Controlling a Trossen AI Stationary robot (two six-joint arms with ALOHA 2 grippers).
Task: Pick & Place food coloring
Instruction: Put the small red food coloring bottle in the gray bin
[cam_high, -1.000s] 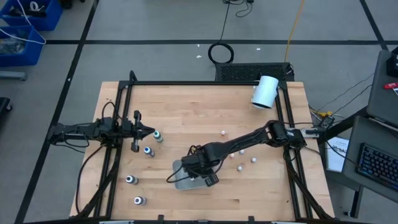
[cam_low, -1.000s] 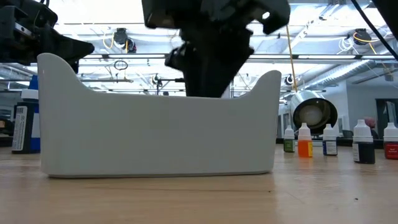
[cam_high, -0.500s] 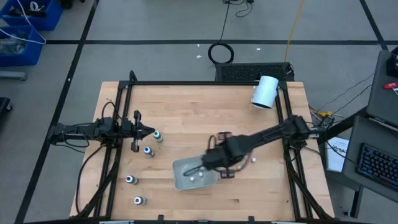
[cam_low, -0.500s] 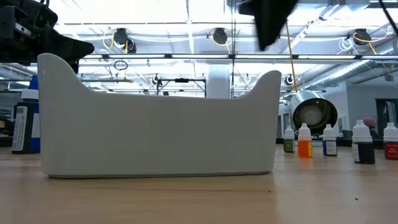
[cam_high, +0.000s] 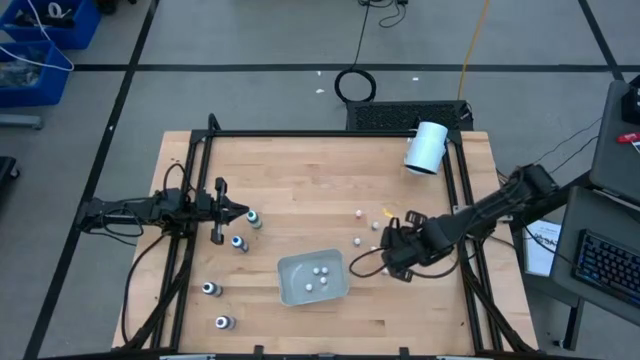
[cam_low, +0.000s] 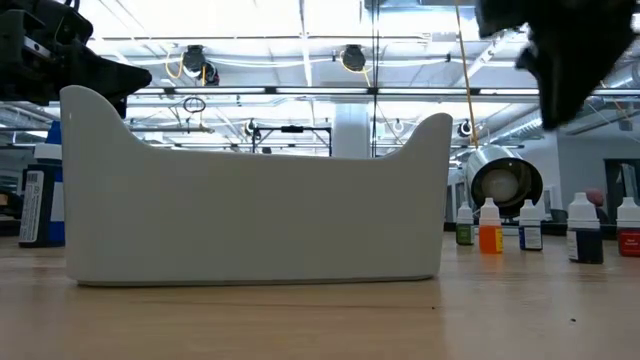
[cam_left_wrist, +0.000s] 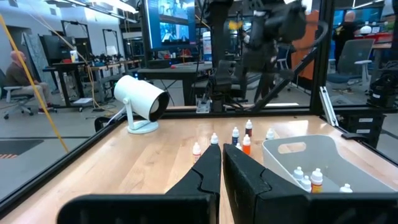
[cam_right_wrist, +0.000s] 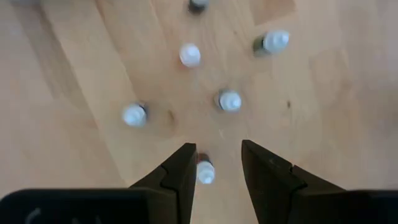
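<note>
The table (cam_high: 310, 190) is pale, smooth wood with visible grain, framed in black metal. The tray (cam_high: 296, 285) is opaque matt plastic. The bottles (cam_right_wrist: 229, 101) look like smooth plastic. The white cylinder (cam_high: 427, 148) is glossy.

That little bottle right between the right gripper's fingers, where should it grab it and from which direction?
Take the small bottle by its white cap and neck, coming straight down from above. It stands upright on the table, so only its pale top faces the right gripper, whose open fingers already straddle it. Neighbouring bottles stand apart, leaving room for a vertical descent, probably without nudging them.
</note>
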